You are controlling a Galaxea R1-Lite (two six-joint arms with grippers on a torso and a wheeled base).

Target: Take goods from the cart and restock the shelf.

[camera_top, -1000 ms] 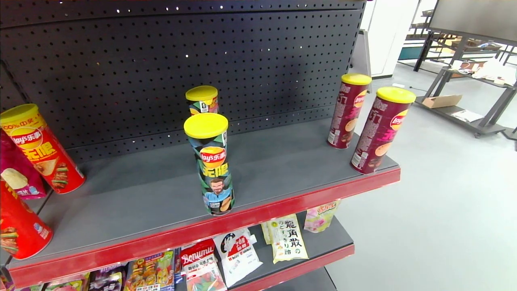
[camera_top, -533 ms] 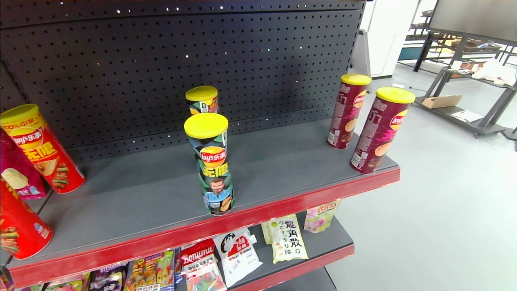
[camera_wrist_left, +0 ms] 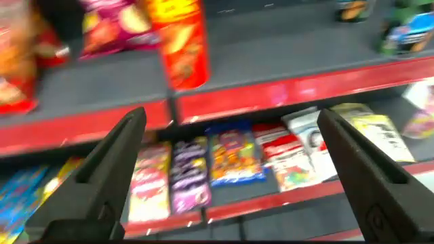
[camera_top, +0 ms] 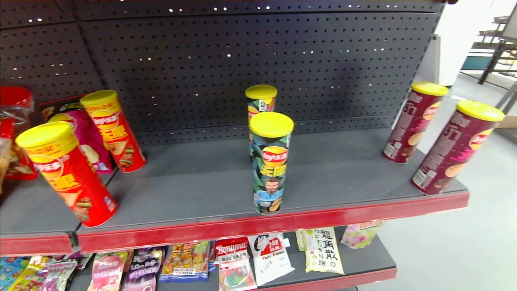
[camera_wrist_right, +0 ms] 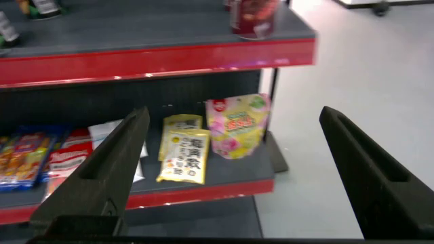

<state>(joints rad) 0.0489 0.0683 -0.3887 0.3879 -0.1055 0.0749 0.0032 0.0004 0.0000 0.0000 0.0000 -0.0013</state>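
Note:
The grey shelf board with its red front edge (camera_top: 282, 220) holds chip cans with yellow lids. Two dark green cans stand mid-shelf, one (camera_top: 271, 161) at the front and one (camera_top: 261, 99) behind it. Two maroon cans (camera_top: 414, 121) (camera_top: 456, 147) stand at the right end, two red cans (camera_top: 68, 173) (camera_top: 113, 129) at the left. My left gripper (camera_wrist_left: 230, 118) is open and empty in front of the shelf's red edge (camera_wrist_left: 285, 91), below a red can (camera_wrist_left: 182, 44). My right gripper (camera_wrist_right: 234, 115) is open and empty, facing the lower shelf under a maroon can (camera_wrist_right: 254, 17).
A dark pegboard (camera_top: 242, 60) backs the shelf. Snack bags (camera_top: 234, 262) fill the lower shelf, and a pink bag (camera_top: 87, 141) leans behind the red cans. Wide gaps lie between the can groups. Open grey floor (camera_top: 464, 250) lies past the shelf's right end.
The head camera has turned left, so the whole picture slid right and more of the left shelf shows. The cans stand as before.

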